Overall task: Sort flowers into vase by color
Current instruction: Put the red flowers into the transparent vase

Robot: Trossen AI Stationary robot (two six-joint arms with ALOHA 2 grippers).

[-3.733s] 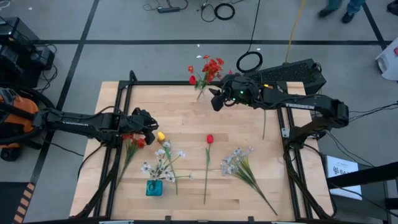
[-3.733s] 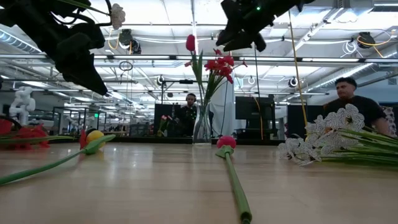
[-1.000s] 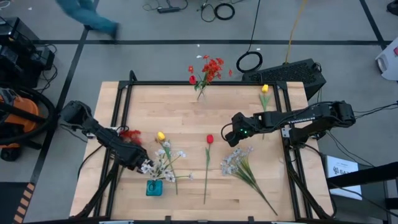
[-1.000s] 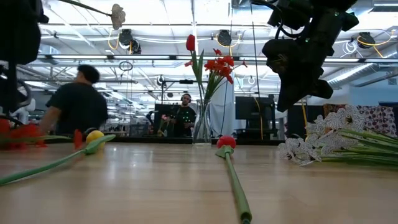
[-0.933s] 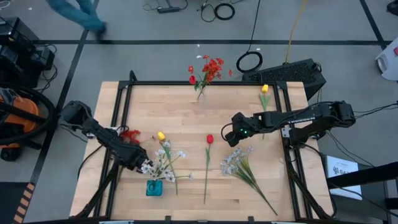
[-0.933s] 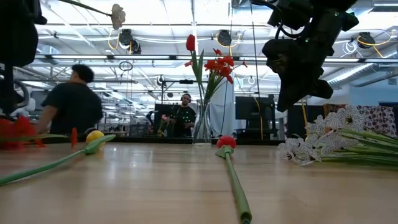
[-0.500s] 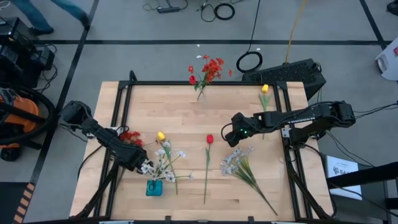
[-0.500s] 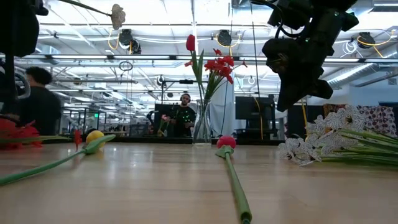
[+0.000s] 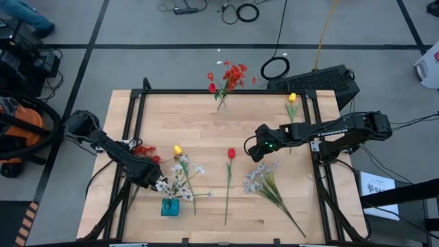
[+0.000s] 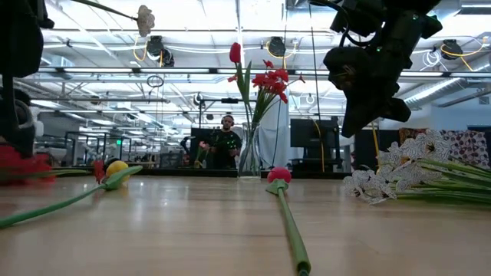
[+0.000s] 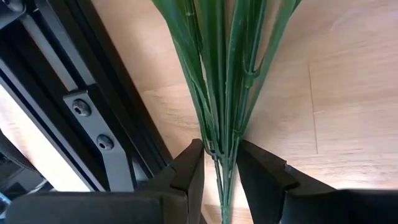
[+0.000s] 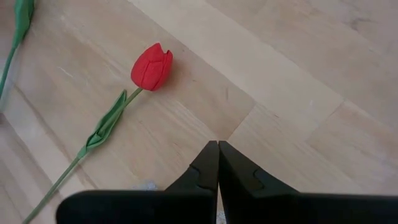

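My left gripper is low at the table's left side, part open around the green stems of the red cluster, right beside the black side rail. My right gripper is shut and empty. It hovers above the table, just right of a red tulip that lies flat and also shows in the right wrist view. A clear vase with red flowers stands at the far edge. A yellow tulip lies near the red cluster. White sprays lie on the table at the near right. My left gripper has the red cluster's bundle of several green stems between its two fingers, which come from above and lie across the stems. The blossoms sit at table level. Whether the stems are off the wood I cannot tell.
A small blue vase with white sprays stands near the front edge, close to my left gripper. A second yellow tulip lies at the far right. Black frame rails run along the table's sides. People show in the room beyond.
Both arms have moved and come down lower. The red cluster's blossoms lie about where they were. A person beyond the table has walked off to the left and out of the low view.
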